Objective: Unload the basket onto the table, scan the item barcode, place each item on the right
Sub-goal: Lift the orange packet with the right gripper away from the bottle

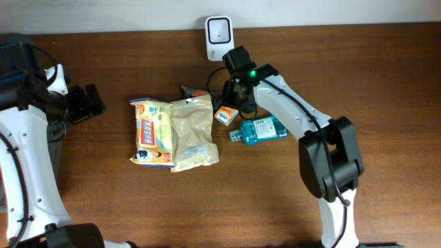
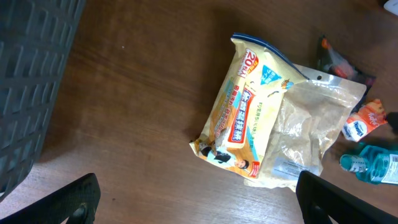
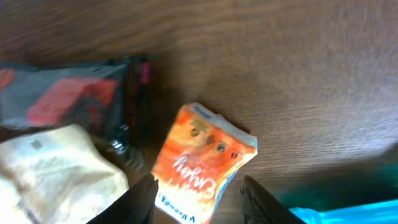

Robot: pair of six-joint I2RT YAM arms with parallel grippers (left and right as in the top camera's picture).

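- Overhead: the scanner [image 1: 218,31] stands at the table's [image 1: 386,83] rear edge. The orange packet [image 1: 226,114], judged the item to scan, lies just in front of it, under the right gripper [image 1: 238,96]. A blue bottle [image 1: 260,129] lies beside the packet, and two snack bags [image 1: 155,131] overlap at mid-table. The left gripper [image 1: 89,103] hangs near the left edge, probably to leave room.
- Left wrist: its fingers are spread wide and empty, well apart from the bags.
- Right wrist: the jaws are parted astride the packet, which rests flat on the wood, unclamped. A dark wrapper [image 3: 74,99] lies near it.
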